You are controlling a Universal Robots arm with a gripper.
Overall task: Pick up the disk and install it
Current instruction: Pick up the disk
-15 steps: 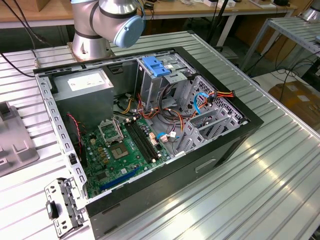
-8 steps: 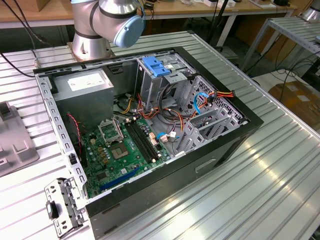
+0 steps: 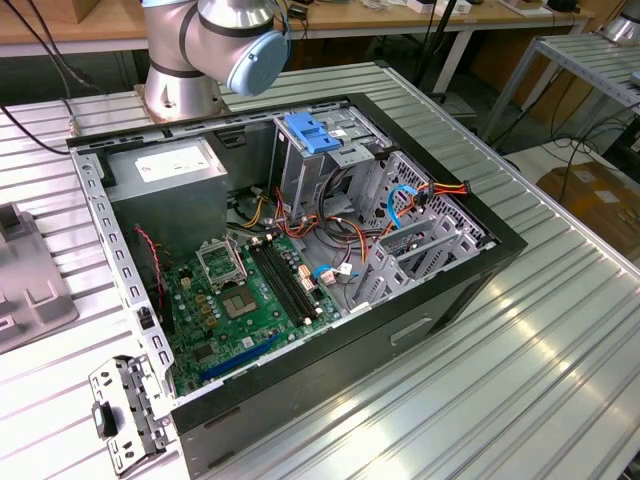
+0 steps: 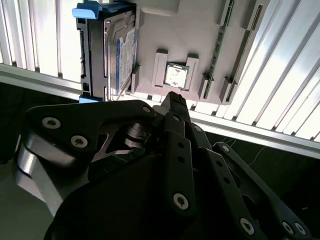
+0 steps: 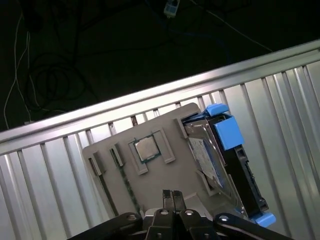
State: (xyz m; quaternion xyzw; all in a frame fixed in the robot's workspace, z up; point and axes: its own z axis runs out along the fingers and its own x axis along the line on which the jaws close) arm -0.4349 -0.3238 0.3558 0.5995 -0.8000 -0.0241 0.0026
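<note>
Pincer (image 5: 173,196) (closed, empty) near the upright disk (image 5: 212,165)

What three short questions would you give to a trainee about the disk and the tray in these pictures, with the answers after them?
1. True or false: the jaws hold the disk.
2. Where is the disk? A) in the drive cage of the computer case; B) standing on its edge in the grey tray; C) flat on the motherboard.
3. Fill in the colour: the disk's side rails are ____.

Key
1. False. In the first wrist view the jaws are shut with nothing between them.
2. B
3. black
</note>
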